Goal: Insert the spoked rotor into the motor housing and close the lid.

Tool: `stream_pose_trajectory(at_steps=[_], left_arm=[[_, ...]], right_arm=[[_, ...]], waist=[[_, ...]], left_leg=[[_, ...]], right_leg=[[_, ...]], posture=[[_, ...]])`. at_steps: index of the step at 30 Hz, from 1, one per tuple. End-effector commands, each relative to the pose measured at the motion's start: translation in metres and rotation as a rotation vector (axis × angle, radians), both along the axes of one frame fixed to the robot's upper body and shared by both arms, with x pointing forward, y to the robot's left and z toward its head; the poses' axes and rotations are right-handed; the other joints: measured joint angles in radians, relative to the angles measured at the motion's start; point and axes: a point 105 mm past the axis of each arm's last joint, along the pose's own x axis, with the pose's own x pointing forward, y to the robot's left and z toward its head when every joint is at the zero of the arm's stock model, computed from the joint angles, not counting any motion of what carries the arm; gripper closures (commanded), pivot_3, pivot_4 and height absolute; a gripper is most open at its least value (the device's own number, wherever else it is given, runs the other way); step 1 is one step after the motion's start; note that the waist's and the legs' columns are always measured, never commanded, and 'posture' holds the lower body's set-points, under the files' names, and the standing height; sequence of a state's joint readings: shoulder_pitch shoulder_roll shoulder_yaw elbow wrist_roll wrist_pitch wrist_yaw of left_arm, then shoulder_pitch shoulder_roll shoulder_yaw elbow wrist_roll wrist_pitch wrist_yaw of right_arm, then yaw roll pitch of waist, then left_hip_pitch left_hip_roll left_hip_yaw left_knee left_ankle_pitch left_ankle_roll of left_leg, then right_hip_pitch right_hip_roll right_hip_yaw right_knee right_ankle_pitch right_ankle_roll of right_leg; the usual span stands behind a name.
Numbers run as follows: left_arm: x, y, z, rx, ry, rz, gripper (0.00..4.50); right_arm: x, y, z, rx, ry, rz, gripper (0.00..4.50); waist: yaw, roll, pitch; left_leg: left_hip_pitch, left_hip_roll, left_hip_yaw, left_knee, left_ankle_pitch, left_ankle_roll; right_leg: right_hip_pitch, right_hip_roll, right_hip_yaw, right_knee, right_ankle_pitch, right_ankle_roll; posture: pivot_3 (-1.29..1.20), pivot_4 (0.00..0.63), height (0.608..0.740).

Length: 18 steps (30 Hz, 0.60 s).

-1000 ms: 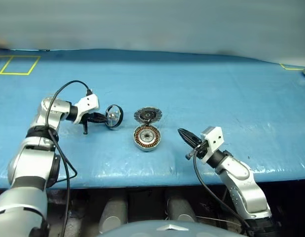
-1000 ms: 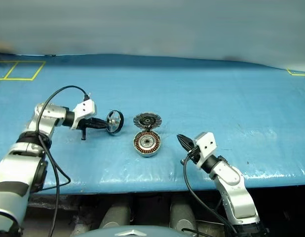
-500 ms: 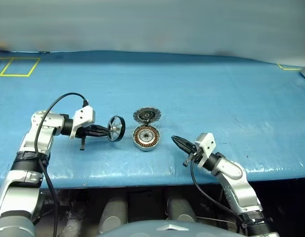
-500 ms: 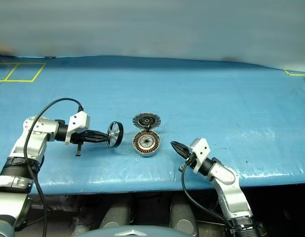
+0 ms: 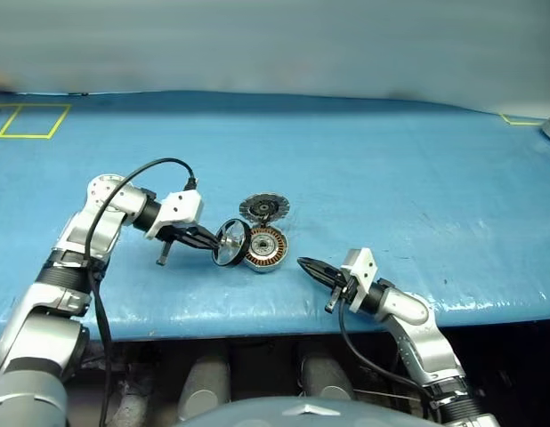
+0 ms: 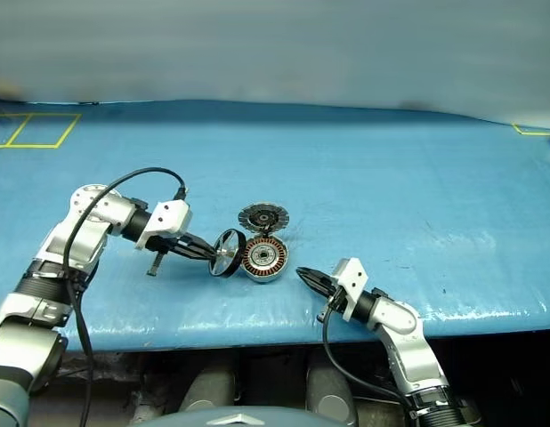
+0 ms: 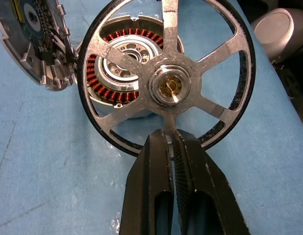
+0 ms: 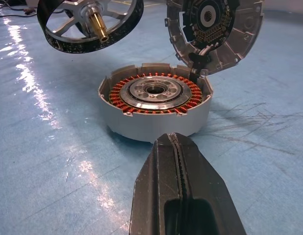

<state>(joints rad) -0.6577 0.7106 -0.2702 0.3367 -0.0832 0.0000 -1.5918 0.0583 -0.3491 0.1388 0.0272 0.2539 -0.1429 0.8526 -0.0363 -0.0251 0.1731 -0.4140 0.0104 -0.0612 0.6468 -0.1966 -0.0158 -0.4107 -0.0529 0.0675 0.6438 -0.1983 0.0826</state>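
The left tool (image 5: 213, 246) is closed on the rim of the spoked rotor (image 5: 231, 243), pinching it at the edge where one silver spoke meets the dark ring. The rotor hangs in the air, tilted, just left of centre in the left eye view, its right edge over the left side of the motor housing (image 5: 264, 248). From the right wrist view the rotor (image 8: 90, 19) sits above and to one side of the housing, clear of it, its brass shaft pointing down at a slant.

The motor housing rests on the blue tabletop (image 5: 391, 169) near the frame's centre, its copper windings (image 8: 154, 93) exposed. The lid (image 5: 264, 208) stands open, hinged at the housing's far edge and leaning back, just above the housing in the frame.

The right tool (image 5: 312, 268) is fully closed and holds nothing; it lies low over the tabletop to the lower right of the housing, near it but apart, tips aimed toward it.
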Motion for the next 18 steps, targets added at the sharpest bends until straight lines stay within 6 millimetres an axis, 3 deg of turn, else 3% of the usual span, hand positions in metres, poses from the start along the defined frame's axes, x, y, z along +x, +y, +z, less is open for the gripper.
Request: stream_pose_trajectory(at_steps=[1,11,18], left_arm=[[0.006,-0.005,0.006,0.035,-0.042,-0.045,4.46],[0.014,-0.036,0.013,0.063,-0.081,-0.174,4.46],[0.02,-0.045,0.01,0.112,-0.118,-0.232,4.46]], right_arm=[[-0.002,0.004,0.005,-0.001,-0.044,0.028,4.5],[0.001,0.004,0.001,-0.008,-0.052,0.006,4.5],[0.001,0.005,0.0,-0.004,-0.062,-0.007,4.5]], waist=[[-0.001,0.0,0.0],[0.0,0.0,0.0],[-0.002,0.0,0.0]], left_leg=[[0.0,0.0,0.0,0.0,0.0,0.0],[-0.001,0.0,0.0,0.0,0.0,0.0],[-0.001,0.0,0.0,0.0,0.0,0.0]], right_leg=[[0.0,0.0,0.0,0.0,0.0,0.0],[0.0,0.0,0.0,0.0,0.0,0.0],[-0.001,0.0,0.001,0.0,0.0,0.0]], posture=[[0.0,0.15,0.74],[0.0,0.15,0.74],[0.0,0.15,0.74]])
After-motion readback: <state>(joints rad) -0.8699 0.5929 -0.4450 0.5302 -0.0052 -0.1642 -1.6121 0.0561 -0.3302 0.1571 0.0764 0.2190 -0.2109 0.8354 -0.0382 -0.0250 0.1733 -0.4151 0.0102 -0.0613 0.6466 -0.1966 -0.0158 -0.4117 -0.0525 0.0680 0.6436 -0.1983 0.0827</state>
